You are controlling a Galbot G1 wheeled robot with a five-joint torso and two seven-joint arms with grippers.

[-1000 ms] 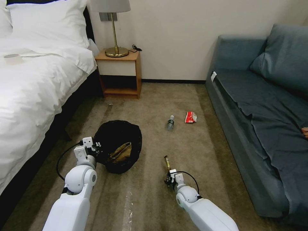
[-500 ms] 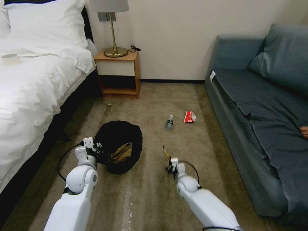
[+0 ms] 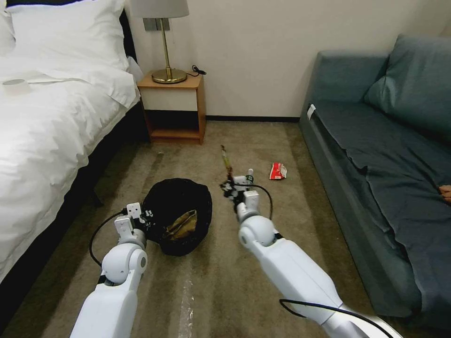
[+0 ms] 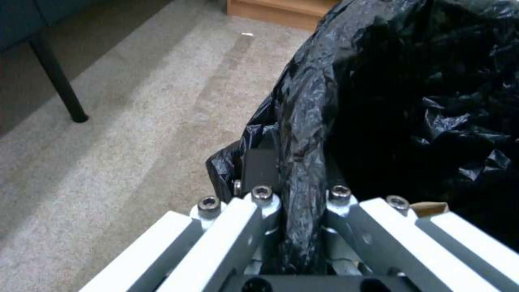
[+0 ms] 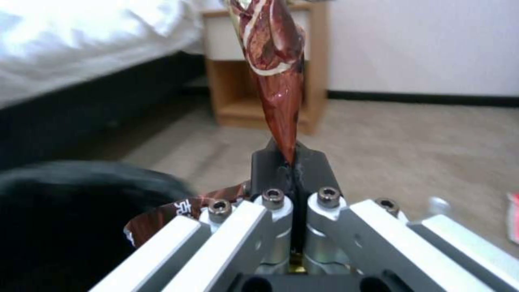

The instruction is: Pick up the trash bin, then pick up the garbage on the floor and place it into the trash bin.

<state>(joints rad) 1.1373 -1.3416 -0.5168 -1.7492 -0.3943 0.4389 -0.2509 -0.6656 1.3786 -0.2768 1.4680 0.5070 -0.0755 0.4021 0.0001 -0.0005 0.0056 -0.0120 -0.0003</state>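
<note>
The trash bin (image 3: 177,206), draped in its black liner (image 4: 421,101), is on the carpet to my front left. My left gripper (image 3: 148,219) is shut on its left rim, and the liner is pinched between the fingers (image 4: 262,166). A crumpled brown paper bag (image 3: 182,224) lies inside the bin. My right gripper (image 3: 229,187) is shut on the gold-brown snack wrapper (image 3: 227,162), which sticks up from the pads (image 5: 275,73), just right of the bin (image 5: 65,211). The small bottle (image 3: 249,175) peeks out behind that gripper. The red-and-white packet (image 3: 278,171) lies on the carpet beyond.
A white bed (image 3: 47,131) runs along the left. A wooden nightstand (image 3: 176,110) with a brass lamp (image 3: 165,47) stands at the far wall. A grey-blue sofa (image 3: 385,164) fills the right side. Open carpet lies between them.
My right gripper has lifted the snack wrapper off the carpet and carried it forward and left, close to the bin. The left gripper still holds the bin, which has shifted slightly.
</note>
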